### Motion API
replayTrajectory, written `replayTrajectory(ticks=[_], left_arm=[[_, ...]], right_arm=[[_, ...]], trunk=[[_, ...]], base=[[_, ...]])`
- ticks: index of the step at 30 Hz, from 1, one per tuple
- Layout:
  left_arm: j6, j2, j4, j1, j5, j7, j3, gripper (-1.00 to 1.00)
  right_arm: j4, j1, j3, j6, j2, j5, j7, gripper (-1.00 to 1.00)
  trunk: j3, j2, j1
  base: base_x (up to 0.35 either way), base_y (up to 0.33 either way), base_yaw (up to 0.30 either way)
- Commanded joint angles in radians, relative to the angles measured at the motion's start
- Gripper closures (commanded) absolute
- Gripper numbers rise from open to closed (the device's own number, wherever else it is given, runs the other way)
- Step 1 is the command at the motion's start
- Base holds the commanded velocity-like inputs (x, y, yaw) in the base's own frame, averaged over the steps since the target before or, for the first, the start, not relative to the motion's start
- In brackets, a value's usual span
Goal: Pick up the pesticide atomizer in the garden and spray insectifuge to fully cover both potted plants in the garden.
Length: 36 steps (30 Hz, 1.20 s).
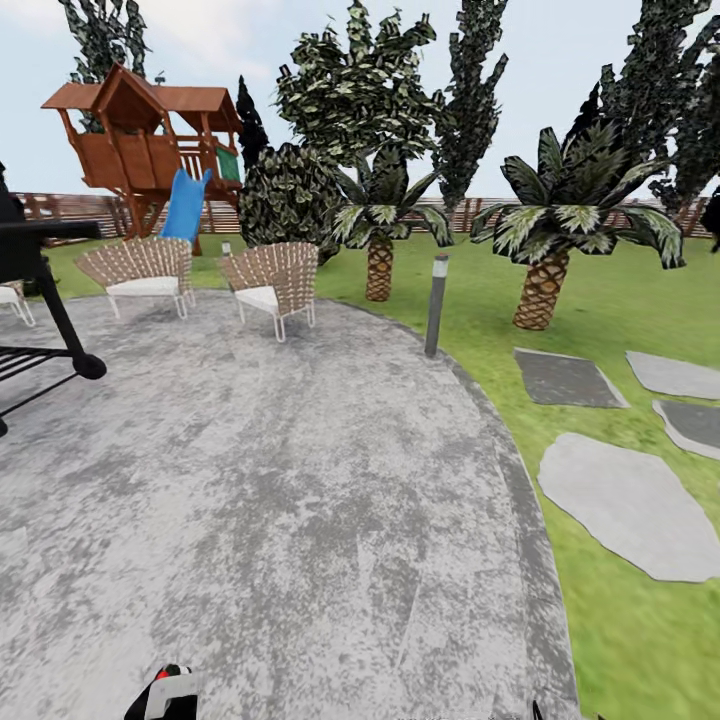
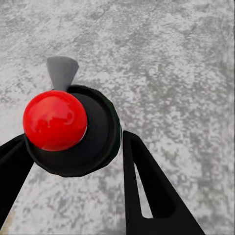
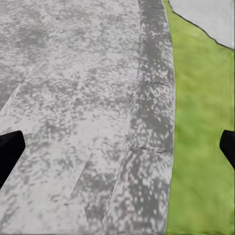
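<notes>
Left gripper [image 2: 73, 161]: black fingers [image 2: 152, 191] spread apart over the paving, holding the atomizer; a red ball on a black round part sits between them, a grey cone-shaped piece just beyond it.
Right gripper [image 3: 117, 147]: two black fingertips [image 3: 9, 149] at opposite edges of its wrist view, wide apart, empty.
Surface: mottled grey patio [image 1: 260, 480] with a darker curved border; right wrist view shows that border meeting grass.
Garden: lawn [image 1: 620, 320] to the right with grey stepping stones [image 1: 630, 505], two palms [image 1: 545, 230], a slim post [image 1: 436, 305], slat fence [image 1: 480, 212] behind.
Also: two wicker chairs [image 1: 272, 285], a wooden playhouse [image 1: 145, 140] with blue slide, black frame at far left.
Atomizer: in the left gripper; potted plants: cannot tell where.
</notes>
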Motion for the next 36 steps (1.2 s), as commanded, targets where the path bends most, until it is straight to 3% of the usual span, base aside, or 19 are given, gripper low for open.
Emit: replayTrajectory(ticks=[1, 12, 36], left_arm=[[-0.003, 0.000, 0.000, 0.000, 0.002, 0.000, 0.001, 1.00], [-0.003, 0.000, 0.000, 0.000, 0.002, 0.000, 0.001, 1.00], [-0.004, 0.003, 0.000, 0.000, 0.004, 0.003, 0.001, 1.00]], right_arm=[[0.003, -0.001, -0.002, -0.003, 0.000, 0.005, 0.000, -1.00], [0.027, -0.001, 0.000, -0.003, 0.000, 0.005, 0.000, -1.00], [0.026, -0.001, -0.003, -0.005, 0.000, 0.000, 0.001, -1.00]], trunk=[[-0.001, 0.000, 0.000], [-0.001, 0.000, 0.000], [-0.001, 0.000, 0.000]], base=[[0.000, -0.268, -0.300], [0.089, -0.269, -0.300], [0.196, -0.235, -0.300]])
